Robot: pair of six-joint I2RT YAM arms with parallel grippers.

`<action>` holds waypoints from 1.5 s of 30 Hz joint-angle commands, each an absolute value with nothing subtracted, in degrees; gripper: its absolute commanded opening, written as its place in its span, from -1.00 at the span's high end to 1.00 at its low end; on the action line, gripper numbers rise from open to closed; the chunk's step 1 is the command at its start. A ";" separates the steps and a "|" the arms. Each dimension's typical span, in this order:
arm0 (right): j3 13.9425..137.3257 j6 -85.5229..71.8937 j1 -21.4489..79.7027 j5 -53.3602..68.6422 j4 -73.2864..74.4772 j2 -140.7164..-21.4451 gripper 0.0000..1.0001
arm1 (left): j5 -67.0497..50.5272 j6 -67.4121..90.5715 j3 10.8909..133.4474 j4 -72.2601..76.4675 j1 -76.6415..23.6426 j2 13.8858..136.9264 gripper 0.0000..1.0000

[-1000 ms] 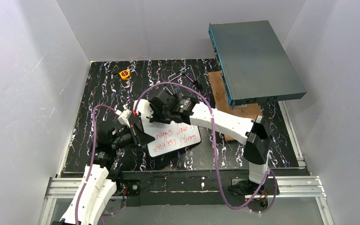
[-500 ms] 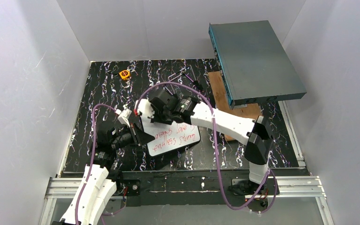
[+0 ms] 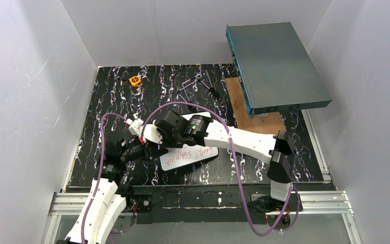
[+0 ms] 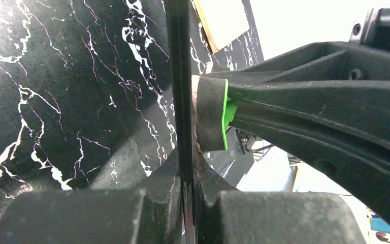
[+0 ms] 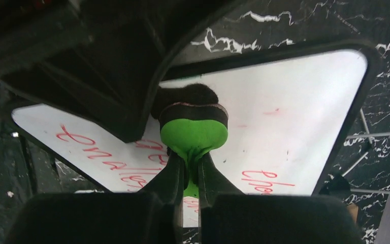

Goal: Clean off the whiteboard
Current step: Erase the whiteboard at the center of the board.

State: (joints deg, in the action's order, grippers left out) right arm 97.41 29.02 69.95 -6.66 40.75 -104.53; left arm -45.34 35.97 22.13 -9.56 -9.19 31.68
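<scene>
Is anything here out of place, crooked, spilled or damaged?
The grey metal box stands out: it lies askew over the wooden board and seems to overhang the table. Nothing looks spilled.

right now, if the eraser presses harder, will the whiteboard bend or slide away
Probably stiff: the whiteboard is a thin framed panel showing no bow. Sliding seems unlikely, since the left gripper clamps its edge. Its smooth face should let the eraser glide.

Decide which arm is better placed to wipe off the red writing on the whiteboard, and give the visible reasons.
Right. The right gripper is shut on the green eraser, whose pad rests on the whiteboard beside the red writing. The left gripper is clamped on the board's edge, steadying it.
</scene>
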 commanded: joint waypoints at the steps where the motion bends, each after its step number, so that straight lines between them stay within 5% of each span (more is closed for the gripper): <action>1: 102.64 26.02 67.65 -8.07 38.81 -107.63 0.97 | -52.82 34.85 24.87 -0.70 -9.95 30.20 1.00; 11: 94.68 27.88 62.38 -7.29 36.22 -105.29 0.97 | -53.12 35.00 24.81 -0.36 -10.02 30.36 1.00; 19: 105.78 24.76 69.10 -0.81 41.90 -107.61 0.97 | -53.37 35.17 24.68 -0.35 -10.02 30.54 1.00; 26: 108.66 21.77 65.19 -10.24 38.69 -110.13 0.97 | -53.61 35.36 24.59 -0.38 -10.11 30.46 1.00; 38: 89.32 27.66 64.86 -1.28 35.79 -101.08 0.97 | -53.17 35.19 24.70 -0.35 -10.16 30.14 1.00; 45: 93.48 25.27 67.68 -3.09 36.47 -101.83 0.97 | -53.01 35.20 24.52 -0.35 -10.18 29.68 1.00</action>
